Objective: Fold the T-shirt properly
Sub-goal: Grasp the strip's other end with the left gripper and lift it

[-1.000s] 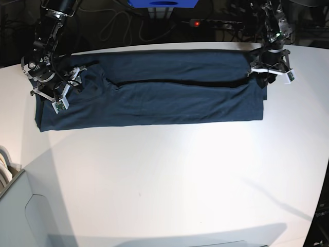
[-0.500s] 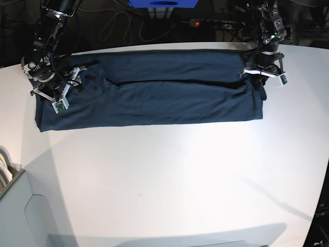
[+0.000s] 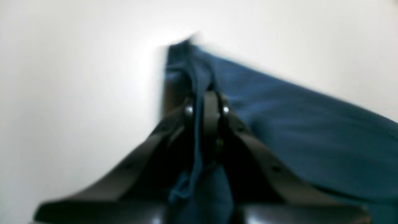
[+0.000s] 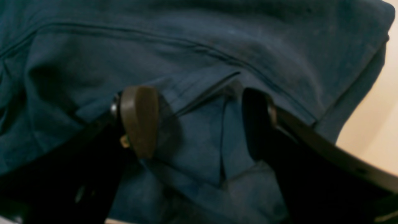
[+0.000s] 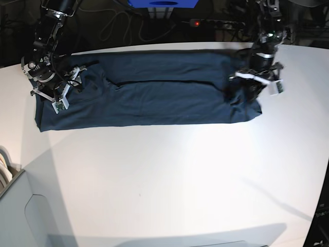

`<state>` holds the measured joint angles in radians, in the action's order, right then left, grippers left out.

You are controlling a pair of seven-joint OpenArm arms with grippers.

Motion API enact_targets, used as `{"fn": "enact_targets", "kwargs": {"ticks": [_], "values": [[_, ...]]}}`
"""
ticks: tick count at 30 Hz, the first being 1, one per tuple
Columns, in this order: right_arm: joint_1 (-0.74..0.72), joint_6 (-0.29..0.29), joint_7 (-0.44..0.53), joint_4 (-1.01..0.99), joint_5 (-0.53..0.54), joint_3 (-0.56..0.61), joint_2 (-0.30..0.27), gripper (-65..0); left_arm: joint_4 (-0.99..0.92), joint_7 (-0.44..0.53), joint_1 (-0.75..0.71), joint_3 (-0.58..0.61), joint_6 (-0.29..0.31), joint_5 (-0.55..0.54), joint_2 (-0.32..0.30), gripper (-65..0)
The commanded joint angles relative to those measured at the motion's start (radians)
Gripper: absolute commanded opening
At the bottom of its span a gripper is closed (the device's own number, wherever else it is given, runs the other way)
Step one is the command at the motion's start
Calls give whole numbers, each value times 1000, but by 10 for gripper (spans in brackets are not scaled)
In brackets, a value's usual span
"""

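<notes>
The dark navy T-shirt lies as a long strip across the far half of the white table. My left gripper is at the strip's right end, shut on a pinch of cloth. It holds that end raised and bunched. In the left wrist view the jaws are closed on a fold of the T-shirt, blurred by motion. My right gripper is over the strip's left end. In the right wrist view it is open, its fingers held above wrinkled cloth near a seam.
A power strip with a red light, loose cables and a blue box sit behind the table's far edge. A pale grey object stands at the front left corner. The table's right edge is close to the left arm.
My left gripper has moved left and slightly forward with the shirt's right end, which has bunched up and pulled inward. The right arm has not moved.
</notes>
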<state>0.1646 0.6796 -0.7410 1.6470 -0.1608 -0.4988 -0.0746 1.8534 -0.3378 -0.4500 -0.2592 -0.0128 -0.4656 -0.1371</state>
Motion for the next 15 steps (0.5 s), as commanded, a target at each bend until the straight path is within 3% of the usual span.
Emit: {"fn": "enact_targets", "kwargs": {"ticks": [1, 8, 11, 15], "values": [[-6, 19, 7, 14, 2, -4, -8, -249, 39, 15, -3, 34, 15, -6, 0, -650], [-6, 19, 7, 12, 2, -4, -8, -249, 58, 15, 16, 320, 15, 5, -14, -650], [-6, 19, 7, 12, 2, -4, -8, -249, 48, 19, 64, 484, 10, 72, -26, -650], [-6, 19, 7, 12, 2, -4, -8, -249, -5, 22, 119, 617, 6, 143, -14, -650]]}}
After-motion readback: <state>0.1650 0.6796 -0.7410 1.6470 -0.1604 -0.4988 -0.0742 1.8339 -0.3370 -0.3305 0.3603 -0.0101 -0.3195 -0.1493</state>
